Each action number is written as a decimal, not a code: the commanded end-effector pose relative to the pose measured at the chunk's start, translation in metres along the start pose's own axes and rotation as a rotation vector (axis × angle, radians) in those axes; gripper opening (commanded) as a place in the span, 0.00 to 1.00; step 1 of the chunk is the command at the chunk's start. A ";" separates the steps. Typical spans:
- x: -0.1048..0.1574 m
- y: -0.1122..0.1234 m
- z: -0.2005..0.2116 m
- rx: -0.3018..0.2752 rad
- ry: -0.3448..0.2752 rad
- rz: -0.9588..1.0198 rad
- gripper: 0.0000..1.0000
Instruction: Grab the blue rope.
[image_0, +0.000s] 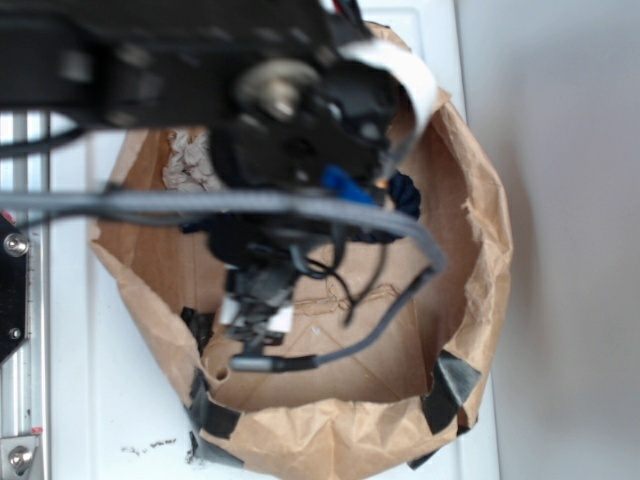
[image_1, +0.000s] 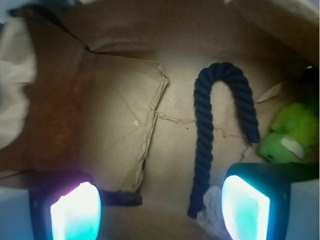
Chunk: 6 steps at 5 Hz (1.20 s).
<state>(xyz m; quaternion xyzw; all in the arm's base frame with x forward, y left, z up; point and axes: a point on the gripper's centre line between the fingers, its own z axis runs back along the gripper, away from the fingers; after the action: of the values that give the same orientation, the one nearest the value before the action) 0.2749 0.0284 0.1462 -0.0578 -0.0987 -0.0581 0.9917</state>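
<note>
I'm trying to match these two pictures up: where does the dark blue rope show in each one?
Exterior: the blue rope is mostly hidden under the arm; only dark bits peek out on both sides of it, inside the paper bag.
Wrist: it lies as an upside-down U, right of centre, on the bag's floor.
Shared landmark: the brown paper bag.
</note>
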 end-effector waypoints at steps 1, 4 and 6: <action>0.008 -0.003 0.012 0.018 -0.041 -0.013 1.00; 0.008 0.005 -0.005 0.017 -0.065 -0.015 1.00; 0.019 0.012 -0.048 0.067 -0.071 -0.014 1.00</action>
<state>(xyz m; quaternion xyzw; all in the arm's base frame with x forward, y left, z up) 0.2981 0.0340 0.0872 -0.0344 -0.1145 -0.0555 0.9913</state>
